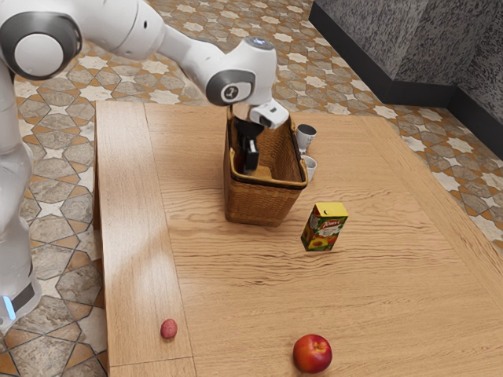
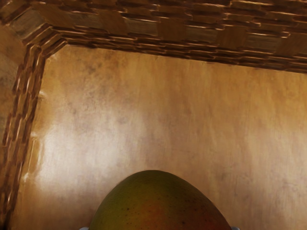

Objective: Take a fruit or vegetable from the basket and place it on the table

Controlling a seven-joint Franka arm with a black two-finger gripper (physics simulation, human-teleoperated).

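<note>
Gripper: down inside the basket, closed about the mango, with a tip against each flank; a grip across the sides suits a smooth, rounded fruit, since pressing from one side alone would roll it.
Mango: the task's fruit, green going to red, between the tips and within the basket walls; whether it rests on the bottom or hangs just above is hard to tell.
Basket bottom: bare wood beside the mango, leaving nothing there to snag the fruit.
Arm: reaches over the rim and points the hand down, probably because the tall walls allow entry only from above.
Basket: upright on the counter, its woven sides penning the fruit in; the next move likely calls for a straight lift until the mango clears the rim, as a sideways start could knock a wall.
Cups: just beyond the basket, a poor side for setting down.
Juice carton: upright near the basket, easily tipped by a low swing.
Counter: the goal; the stretch between basket and small red fruit seems roomiest.
Red apple-like fruit: well apart from the basket.
</note>
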